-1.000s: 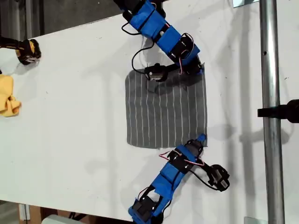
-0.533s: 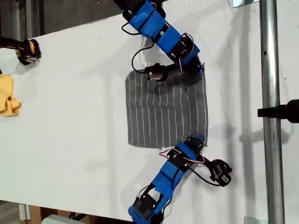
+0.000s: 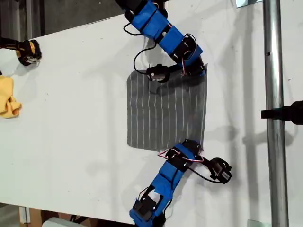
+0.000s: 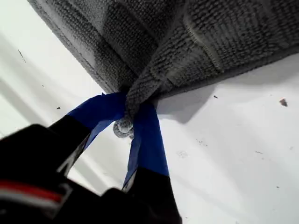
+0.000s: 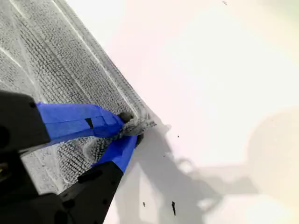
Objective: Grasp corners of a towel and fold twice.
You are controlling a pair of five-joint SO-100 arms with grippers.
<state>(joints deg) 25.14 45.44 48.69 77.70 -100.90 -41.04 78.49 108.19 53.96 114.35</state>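
Note:
The dark grey striped towel (image 3: 165, 111) lies spread on the white table (image 3: 75, 113). In the first wrist view my first gripper (image 4: 127, 109) is shut on a bunched corner (image 4: 140, 88) of the towel (image 4: 154, 42), which is raised off the table over its shadow. My second gripper (image 5: 131, 128) is shut on another corner (image 5: 140, 125) of the towel (image 5: 51, 56), low over the table. In the exterior view one blue arm (image 3: 163, 33) holds the top right corner (image 3: 202, 71) and another arm (image 3: 168, 177) holds the bottom right corner (image 3: 199, 143). Which arm is which is unclear.
A small yellow cloth (image 3: 7, 97) lies at the exterior view's left edge, below a black and yellow object (image 3: 26, 51). A metal pole (image 3: 273, 113) runs down the exterior view's right side, with a black clamp (image 3: 286, 113) on it.
The arm at the exterior view's bottom has shifted slightly left and up with its corner, pulling the towel's lower right edge inward. The arm at the top has stayed put.

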